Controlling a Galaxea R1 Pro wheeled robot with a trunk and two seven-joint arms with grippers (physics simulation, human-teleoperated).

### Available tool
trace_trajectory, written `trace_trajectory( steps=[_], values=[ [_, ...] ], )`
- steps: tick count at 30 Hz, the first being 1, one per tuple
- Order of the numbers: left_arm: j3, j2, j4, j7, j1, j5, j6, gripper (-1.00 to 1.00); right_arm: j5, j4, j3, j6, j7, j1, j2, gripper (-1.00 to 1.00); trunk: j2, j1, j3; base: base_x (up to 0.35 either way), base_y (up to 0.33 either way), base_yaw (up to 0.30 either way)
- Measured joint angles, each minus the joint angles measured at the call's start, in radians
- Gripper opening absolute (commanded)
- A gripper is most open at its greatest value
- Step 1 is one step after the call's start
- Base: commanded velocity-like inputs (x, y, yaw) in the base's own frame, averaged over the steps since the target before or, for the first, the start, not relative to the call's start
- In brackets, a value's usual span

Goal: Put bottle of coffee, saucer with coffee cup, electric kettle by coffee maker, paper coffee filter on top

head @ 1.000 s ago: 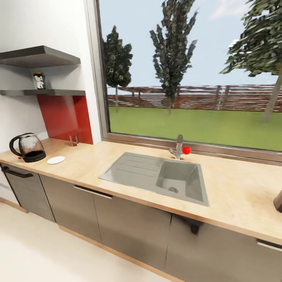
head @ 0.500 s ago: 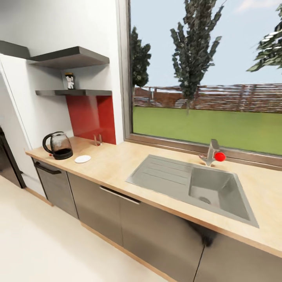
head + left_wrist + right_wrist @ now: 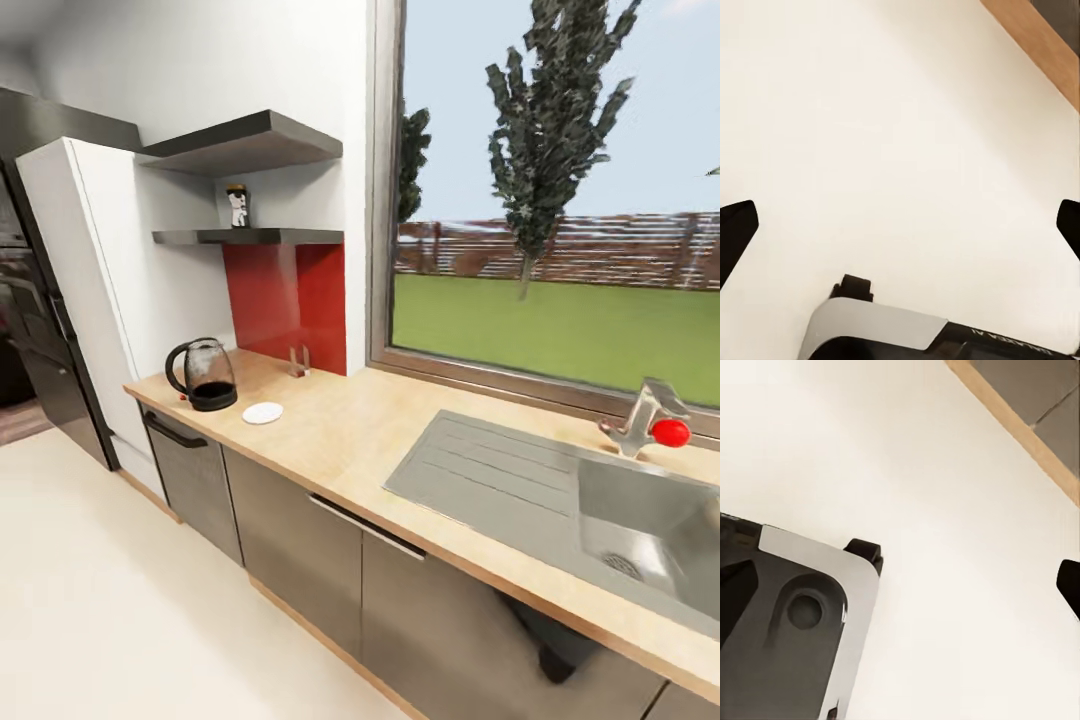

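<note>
The electric kettle [image 3: 203, 375], clear glass with a black handle and base, stands at the left end of the light-wood countertop [image 3: 400, 440]. Just right of it lies the white saucer [image 3: 262, 412]. The bottle of coffee [image 3: 237, 205] stands on the lower dark kitchen shelf [image 3: 250, 237] above them. The coffee maker, paper coffee filter and coffee cup are out of view. My left gripper [image 3: 900, 225] hangs open over the pale floor, one black fingertip [image 3: 735, 232] at each side. My right gripper [image 3: 900, 585] is likewise open above the floor, beside my grey base [image 3: 795, 622].
A steel sink [image 3: 600, 500] with a red-knobbed tap [image 3: 650, 420] is set in the worktop at right. A small rack [image 3: 298, 362] stands by the red backsplash. A white tall cabinet [image 3: 90, 290] and a dark appliance [image 3: 35, 330] bound the counter's left end. Grey cabinet fronts [image 3: 300, 540] face open floor.
The whole head view has swung left: kettle, saucer and shelf sit further right in the picture, the sink has slid towards the right edge, and the tall cabinet has come into view.
</note>
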Motion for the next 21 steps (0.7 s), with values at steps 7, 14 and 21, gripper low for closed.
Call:
trace_trajectory(
  steps=[7,14,21],
  values=[
    [0.011,0.004,0.0,-0.013,0.0,-0.001,-0.001,1.0,0.0,0.0,0.0,0.0,-0.001,0.0,0.0,1.0,0.0,0.0,0.0,0.26,0.222,0.274],
    [0.012,0.014,0.001,-0.031,0.0,-0.001,-0.001,1.0,0.0,0.0,0.0,0.0,-0.001,0.0,0.0,1.0,0.0,0.0,0.0,0.255,0.227,0.274],
    [0.012,0.016,0.001,-0.033,0.0,-0.001,0.0,1.0,0.0,0.0,0.0,0.0,-0.001,0.0,0.0,1.0,0.0,0.0,0.0,0.243,0.233,0.274]
  ],
)
